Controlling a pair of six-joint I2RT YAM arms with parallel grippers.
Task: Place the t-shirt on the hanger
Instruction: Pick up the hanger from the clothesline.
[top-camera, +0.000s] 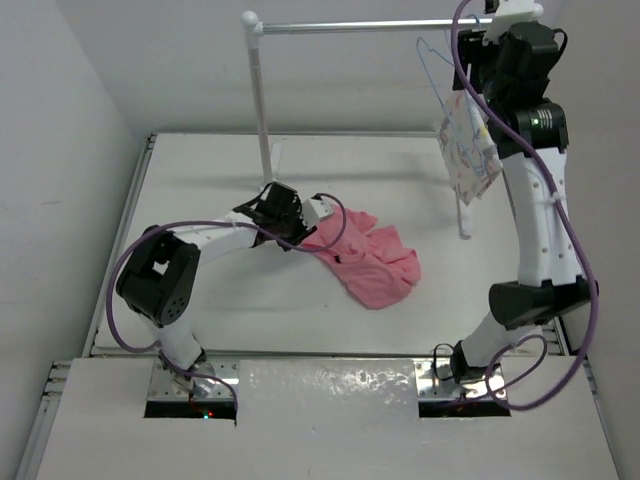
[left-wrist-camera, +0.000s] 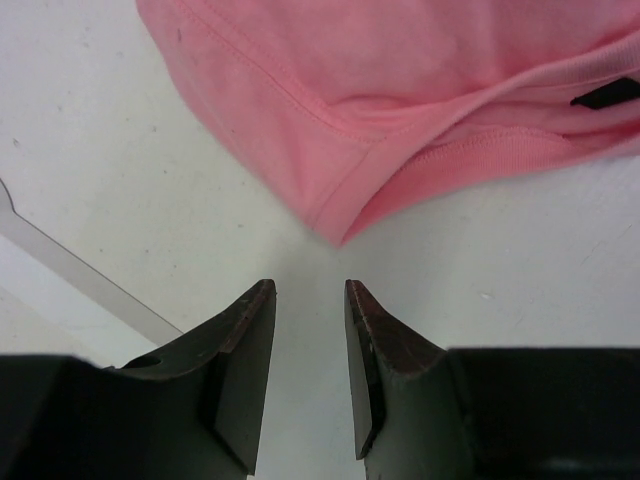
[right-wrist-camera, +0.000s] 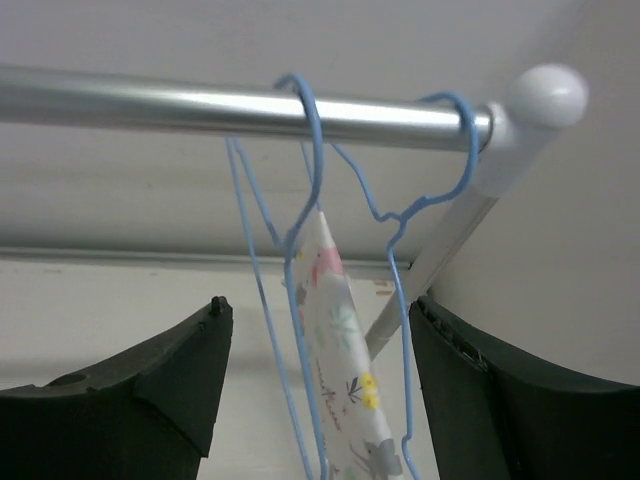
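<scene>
salmon-pink cloth t-shirt (top-camera: 370, 258) is lying crumpled on the bench (top-camera: 200, 180); pale-blue wire hanger (right-wrist-camera: 398, 320) is hanging bare. left hand (left-wrist-camera: 308, 290) and right hand (right-wrist-camera: 315, 380) are standing apart, empty. dressing is judged outstanding.

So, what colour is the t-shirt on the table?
The t-shirt is plain salmon pink, clearest in the left wrist view.

Left arm (top-camera: 165, 285): white tubular links between bulky black joint housings; bolted at the bench's near edge, left side.
Right arm (top-camera: 530, 230): same white links and black housings; green light (top-camera: 540, 118) on an upper housing.
Cables (top-camera: 111, 295): purple, one looping loosely beside each arm.
Left gripper (left-wrist-camera: 308, 288): two black wedge-shaped fingers, one pad scuffed reddish-brown.
Right gripper (right-wrist-camera: 320, 305): two broad black curved fingers.
Base plates (top-camera: 190, 380): bare metal, small red light (top-camera: 205, 413) at the left one.
</scene>
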